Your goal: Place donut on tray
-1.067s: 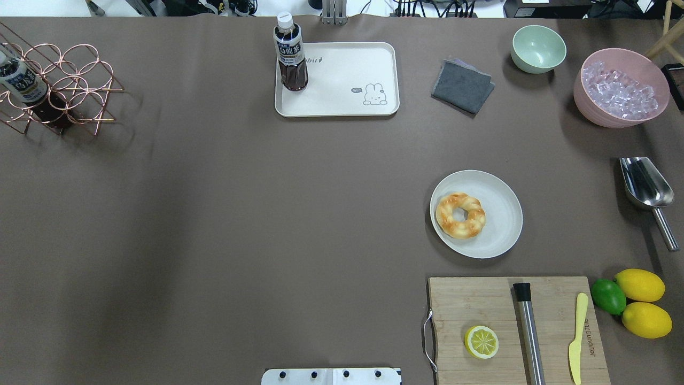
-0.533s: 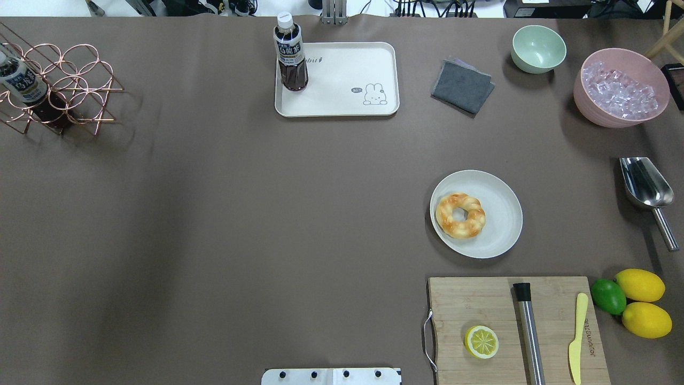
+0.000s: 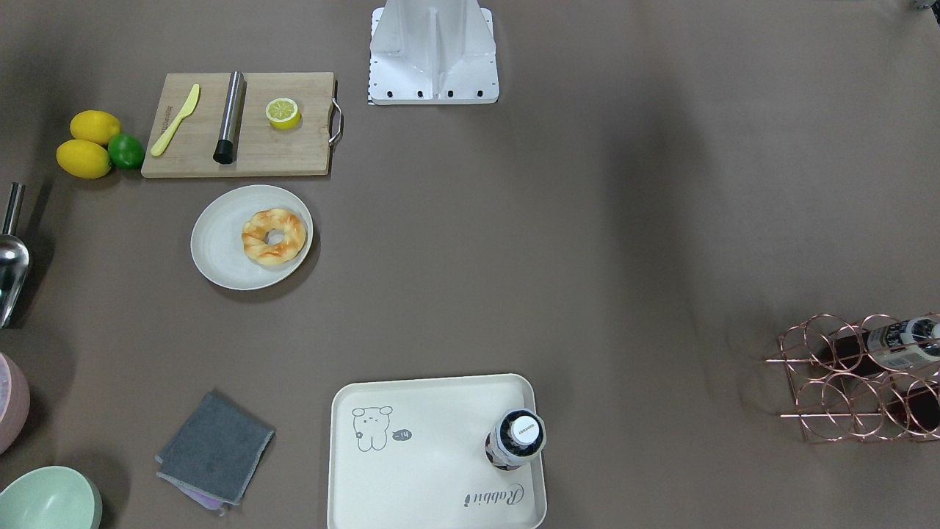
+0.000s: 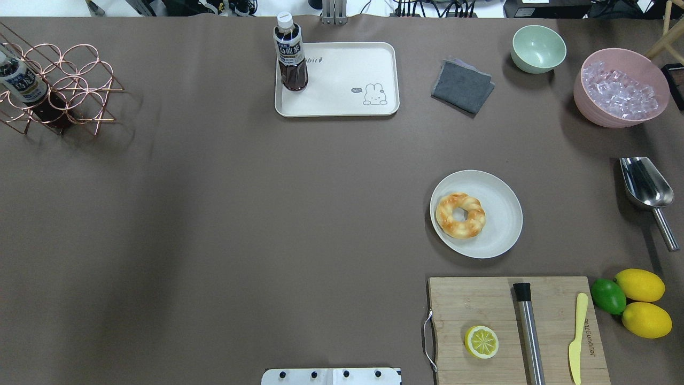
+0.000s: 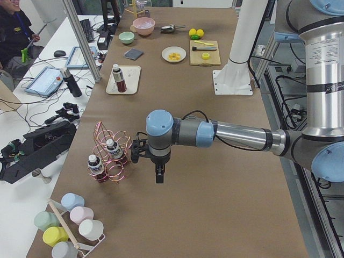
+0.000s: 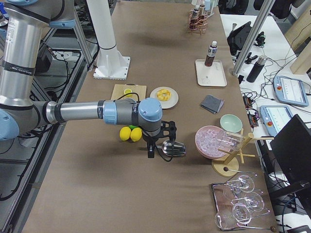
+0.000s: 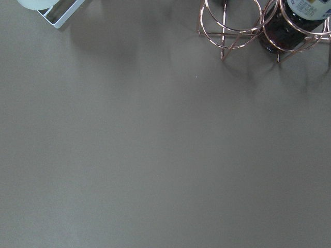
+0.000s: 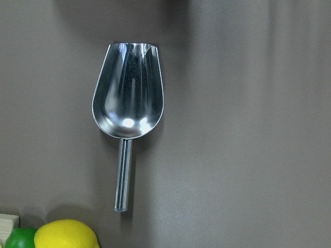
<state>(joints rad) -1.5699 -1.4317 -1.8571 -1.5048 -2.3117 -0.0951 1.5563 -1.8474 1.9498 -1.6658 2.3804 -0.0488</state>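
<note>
The twisted, golden-yellow ring donut (image 4: 460,215) with orange-brown patches lay flat on the left part of a round white plate (image 4: 502,211). The plate sat about midway between the far and near edges of the brown table (image 4: 214,214), on the robot's right side. The cream rectangular tray (image 4: 342,93) with a grey animal drawing sat against the far edge, well apart from the donut. A dark drink bottle (image 4: 290,53) with a white cap stood upright in the tray's far left corner.

A wooden cutting board (image 4: 470,305) lay at the near edge. It carried a halved lemon (image 4: 481,341), a steel cylinder (image 4: 529,331) with a black end and a yellow plastic knife (image 4: 576,337). Two whole lemons (image 4: 639,285) and a green lime (image 4: 608,296) touched one another just beside the board's right side. A shiny metal scoop (image 8: 128,106) lay further toward the table's right end.

Along the far edge stood a pink bowl of ice cubes (image 4: 620,88), a pale green bowl (image 4: 538,48) and a folded grey cloth (image 4: 462,86), the cloth between the green bowl and the tray. A copper wire rack (image 4: 59,85) holding bottles stood by the far edge on the left side.

The left gripper (image 5: 159,174) hung pointing down over the table near the rack, touching nothing. The right gripper (image 6: 150,151) hung above the scoop. I could not tell whether either gripper's fingers were spread or pressed together.
</note>
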